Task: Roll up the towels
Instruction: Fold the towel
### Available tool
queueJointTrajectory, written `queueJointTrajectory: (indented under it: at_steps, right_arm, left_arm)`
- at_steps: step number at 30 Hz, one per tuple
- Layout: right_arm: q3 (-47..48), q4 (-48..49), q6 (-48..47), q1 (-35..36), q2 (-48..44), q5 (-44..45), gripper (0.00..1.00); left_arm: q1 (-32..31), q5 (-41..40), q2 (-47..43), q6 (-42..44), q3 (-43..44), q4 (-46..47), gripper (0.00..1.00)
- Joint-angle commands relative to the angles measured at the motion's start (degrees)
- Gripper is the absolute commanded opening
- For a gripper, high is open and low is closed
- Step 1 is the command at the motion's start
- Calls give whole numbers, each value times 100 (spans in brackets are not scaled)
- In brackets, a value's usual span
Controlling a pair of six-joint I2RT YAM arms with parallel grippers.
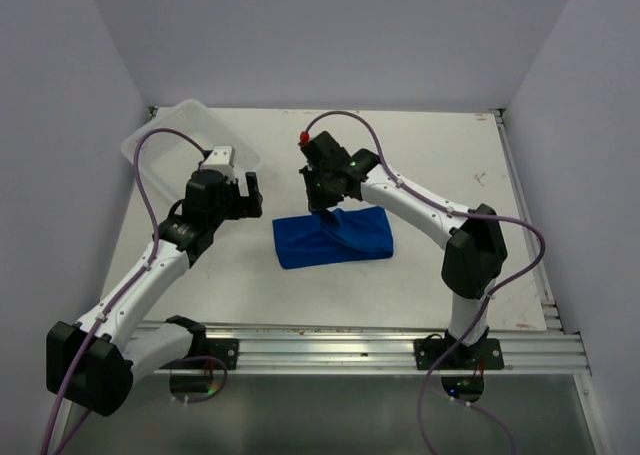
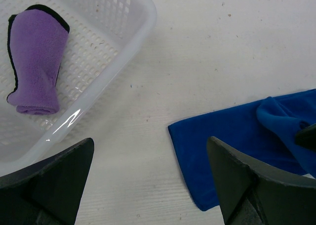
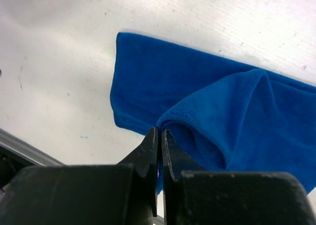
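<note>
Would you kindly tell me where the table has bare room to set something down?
Bare table lies beyond the blue towel, up to the far edge and far right corner. Another patch lies between towel and front rail. It is crowded between basket and towel, where the left end effector hovers open and the right end effector pinches the towel.

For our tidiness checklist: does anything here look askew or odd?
The blue towel is bunched: a fold stands up where the right gripper pinches it. The purple towel in the white basket is rolled unevenly, flaring at one end.

Overhead, two close wrist views; shared towel (image 1: 333,237)
</note>
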Motion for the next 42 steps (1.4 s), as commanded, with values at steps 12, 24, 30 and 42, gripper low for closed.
queueJointTrajectory:
  at_steps: [12, 24, 30, 42]
  right_arm:
    - [196, 430, 388, 36, -305, 365, 0]
    - [-113, 967, 670, 220, 144, -31, 0]
    - [-156, 975, 696, 370, 240, -110, 0]
    - [-570, 1186, 828, 634, 477, -426, 14]
  left_arm:
    - [21, -5, -105, 134, -28, 143, 100]
    - [21, 4, -105, 134, -37, 143, 100]
    - [21, 21, -114, 134, -28, 143, 100]
    - [21, 30, -131, 125, -37, 143, 100]
